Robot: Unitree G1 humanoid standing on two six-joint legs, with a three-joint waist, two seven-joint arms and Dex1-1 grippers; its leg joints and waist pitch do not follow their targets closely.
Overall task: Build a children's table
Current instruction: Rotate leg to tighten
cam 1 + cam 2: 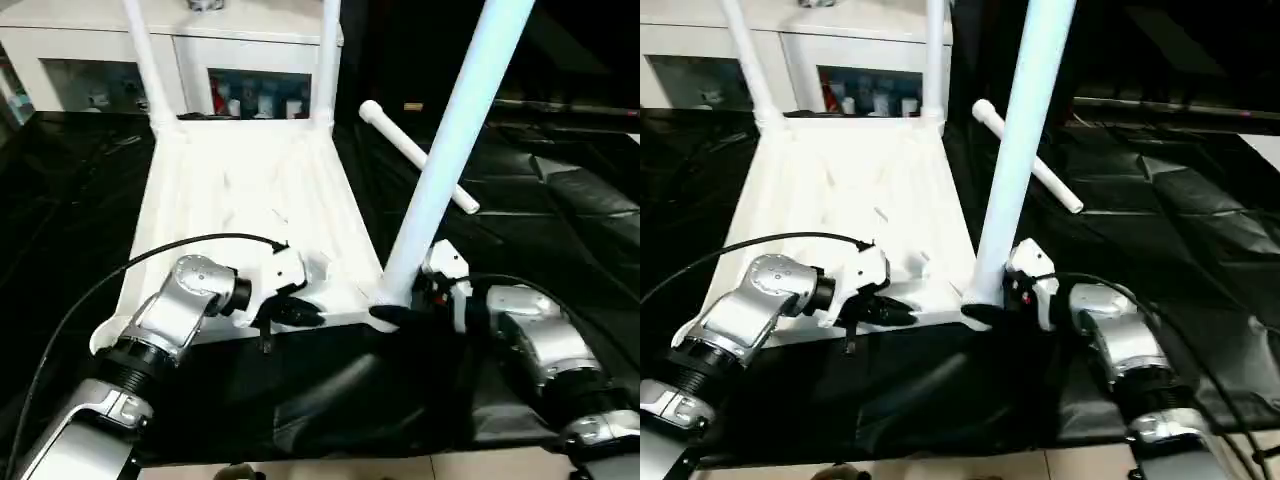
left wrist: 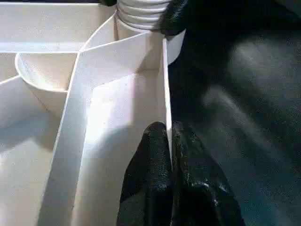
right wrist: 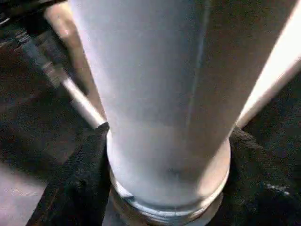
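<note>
Tabletop point(image 1: 250, 200) lies upside down on the black-covered counter point(image 1: 560, 210). Three legs stand in its corner sockets; a fourth leg point(image 1: 415, 155) lies loose near the counter's far right. Left gripper point(image 2: 168, 141) — fingers clenched on the near rim. Right gripper point(image 3: 169, 155) — fingers grasping the near-right leg point(image 1: 445, 150) at its base.

We see a plain white tabletop point(image 1: 250, 200) and white legs; the leg point(image 1: 440, 160) at our right hand point(image 1: 992, 308) looks pale blue-white. Both hands have black fingers point(image 2: 160, 188) and silver forearms point(image 1: 175, 315). The cover point(image 1: 560, 220) beneath is glossy black.
</note>
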